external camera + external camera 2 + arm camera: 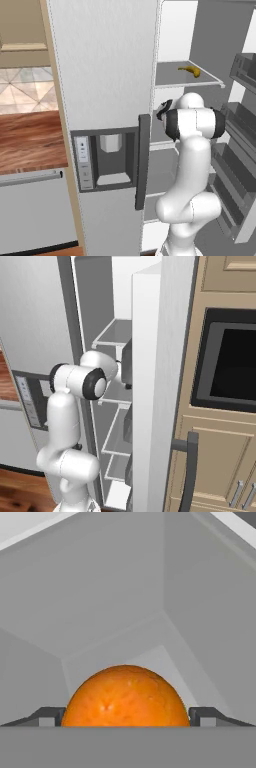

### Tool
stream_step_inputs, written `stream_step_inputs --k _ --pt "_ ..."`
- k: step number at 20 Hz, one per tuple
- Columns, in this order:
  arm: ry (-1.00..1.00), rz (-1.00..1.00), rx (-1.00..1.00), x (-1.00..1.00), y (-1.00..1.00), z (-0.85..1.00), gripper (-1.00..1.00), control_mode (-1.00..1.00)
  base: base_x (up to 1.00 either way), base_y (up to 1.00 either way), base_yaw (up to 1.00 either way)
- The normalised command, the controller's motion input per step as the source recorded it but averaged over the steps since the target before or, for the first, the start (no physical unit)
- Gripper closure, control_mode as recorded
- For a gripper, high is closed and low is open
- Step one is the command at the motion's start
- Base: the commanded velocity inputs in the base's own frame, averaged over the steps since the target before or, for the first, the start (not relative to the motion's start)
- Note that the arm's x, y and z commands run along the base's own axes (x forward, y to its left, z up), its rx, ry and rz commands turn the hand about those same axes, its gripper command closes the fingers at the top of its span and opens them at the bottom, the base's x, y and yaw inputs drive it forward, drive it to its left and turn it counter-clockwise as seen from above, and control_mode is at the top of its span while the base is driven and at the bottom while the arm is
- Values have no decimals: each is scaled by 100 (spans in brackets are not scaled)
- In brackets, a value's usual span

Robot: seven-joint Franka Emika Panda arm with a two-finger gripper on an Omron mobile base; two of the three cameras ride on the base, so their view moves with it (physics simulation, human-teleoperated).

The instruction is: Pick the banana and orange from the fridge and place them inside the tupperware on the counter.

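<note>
Inside the fridge [105,65], the orange [125,697] sits between the wide-spread fingers [202,716], which flank it without clearly gripping; the banana [190,70] lies on the upper shelf [172,80].

Orange [125,696] bright orange with faint pale speckle, sitting between the dark grey jaws. Fridge [105,65] light grey brushed metal, dark grey handle [143,160] and dispenser recess [111,159], white-grey shelves inside. Banana [190,70] yellow with brownish ends, on a grey shelf above the jaws. Surface [30,140] reddish-brown wood grain. Arm [192,165] white with black joint bands. Cabinets [225,456] beige.
</note>
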Motion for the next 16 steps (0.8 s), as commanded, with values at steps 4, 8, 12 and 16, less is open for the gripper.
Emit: stream_step_inputs --k 4,8,12,16 --pt "5 0 0 8 0 -25 100 -100 0 0 0" --pt "3 0 -3 0 0 -12 100 -100 0 0 0" --pt "0 0 -5 -9 0 -12 100 -100 0 0 0" --pt "-20 -3 0 -58 0 -3 100 -100 0 0 0"
